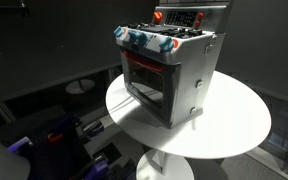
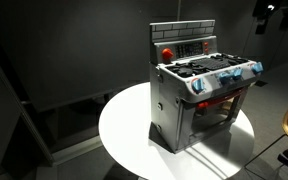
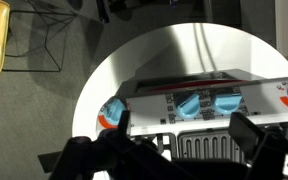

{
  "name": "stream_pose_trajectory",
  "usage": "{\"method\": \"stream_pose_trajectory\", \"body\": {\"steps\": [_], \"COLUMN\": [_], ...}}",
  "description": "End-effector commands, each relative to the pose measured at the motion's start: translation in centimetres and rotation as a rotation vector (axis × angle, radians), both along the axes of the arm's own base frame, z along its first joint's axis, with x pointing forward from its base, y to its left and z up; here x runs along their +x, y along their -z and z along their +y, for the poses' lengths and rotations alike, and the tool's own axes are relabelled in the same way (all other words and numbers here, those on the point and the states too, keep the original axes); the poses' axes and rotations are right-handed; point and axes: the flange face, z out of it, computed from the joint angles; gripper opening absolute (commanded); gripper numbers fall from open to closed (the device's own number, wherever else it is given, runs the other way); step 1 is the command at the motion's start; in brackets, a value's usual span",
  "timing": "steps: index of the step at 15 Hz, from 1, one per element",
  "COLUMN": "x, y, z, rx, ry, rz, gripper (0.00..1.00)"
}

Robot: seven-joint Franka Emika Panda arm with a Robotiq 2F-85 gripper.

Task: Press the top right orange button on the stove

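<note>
White round table [image 1: 234, 120]: one toy stove [image 1: 184, 80], two orange buttons [image 1: 159, 16].

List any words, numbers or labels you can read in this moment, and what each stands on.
No text is legible.
Small silver metal toy stove, raised back panel: markings by the red buttons, too blurred to read.
Its front control strip: printed marks between the blue knobs, too small to read.

Not much robot to see, honestly. In the wrist view the gripper [image 3: 164, 150] is all matte black, with chunky, angular fingers [image 3: 262, 148] that go blurry up close. In an exterior view the gripper [image 2: 271, 12] is just a dark lump with a pale patch.
</note>
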Motion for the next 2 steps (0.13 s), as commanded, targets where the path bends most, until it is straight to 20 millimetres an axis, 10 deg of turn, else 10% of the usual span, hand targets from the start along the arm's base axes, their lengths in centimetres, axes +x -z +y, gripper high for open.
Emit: {"method": "stream_pose_trajectory", "body": {"steps": [1,2], "x": [-0.04,-0.06], "y": [-0.02,0.02], "z": [0.01,0.01], "rx": [0.000,0.000], "ry": [-0.004,-0.007], "rz": [0.002,0.004], "gripper": [1.00,1.00]}}
